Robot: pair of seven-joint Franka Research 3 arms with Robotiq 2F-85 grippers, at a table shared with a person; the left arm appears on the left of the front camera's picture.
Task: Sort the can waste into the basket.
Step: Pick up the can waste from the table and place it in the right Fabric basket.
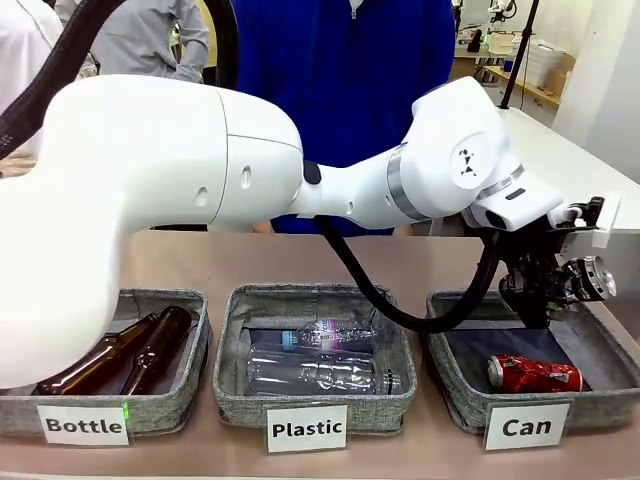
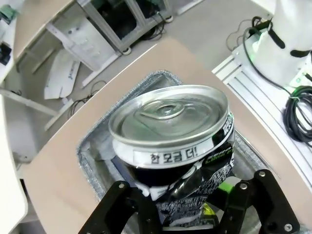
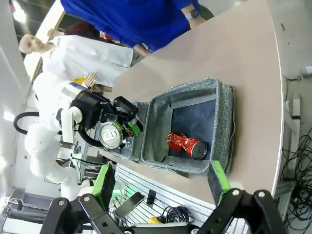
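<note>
**One can sorted, second held over the basket**

The counter (image 1: 300, 260) carries three grey baskets; the rightmost basket (image 1: 452, 385), labelled "Can", already holds the red can (image 1: 533, 374) on its dark lining. The left gripper (image 2: 187, 207) hangs above that basket's far edge, pinching the dark and silver can (image 2: 175, 141) by its crumpled body. The right gripper (image 3: 161, 183) is spread and bare. Judging from this, only the release remains.

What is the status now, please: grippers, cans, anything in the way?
Left gripper shut on dark can, above the Can basket. Right gripper open, holding nothing. Red can lying in the basket. Nothing seen in the way.
</note>
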